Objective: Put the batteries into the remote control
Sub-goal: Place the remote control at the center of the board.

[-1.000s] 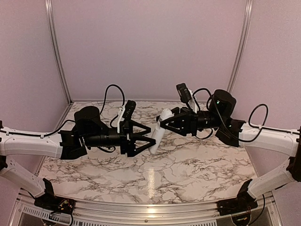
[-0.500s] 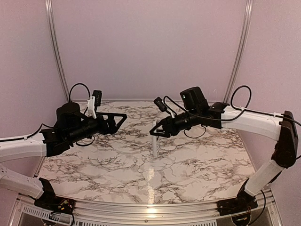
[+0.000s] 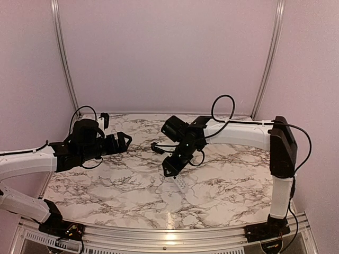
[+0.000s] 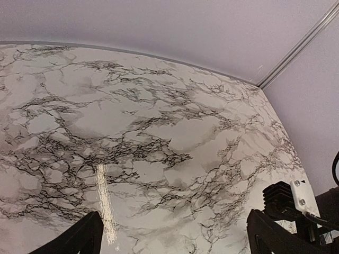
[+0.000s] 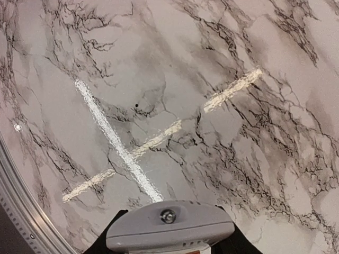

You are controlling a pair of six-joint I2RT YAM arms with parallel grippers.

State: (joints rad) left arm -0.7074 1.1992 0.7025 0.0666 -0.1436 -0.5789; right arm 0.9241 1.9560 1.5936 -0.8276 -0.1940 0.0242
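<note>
Count: 2 arms, 2 pincers, 1 remote (image 3: 181, 183), 1 marble-look tabletop (image 3: 228, 185).

Right pincer (image 3: 171, 168) is clenched on the remote's upper end. Wrist points down near tabletop centre. Remote sticks out below it, slanted toward the near edge, button face showing in top view. Can't tell if its lower tip touches the surface. Right wrist view: remote's grey-white end w/ a small screw sits between the two dark fingers.

Left pincer (image 3: 123, 143) is released, fingers (image 4: 79, 238) spread wide w/ only tabletop seen between them. It's raised over the left side, well apart from the remote.

Vs 1 s ago: both pincers met mid-air at centre on the remote. Half a sec ago left had already let go & pulled back, w/ the remote hanging upright under right pincer. Now left arm sits further back & lower. Right elbow stands high, pincer tips steeply down, remote is lower & nearer the front.
</note>
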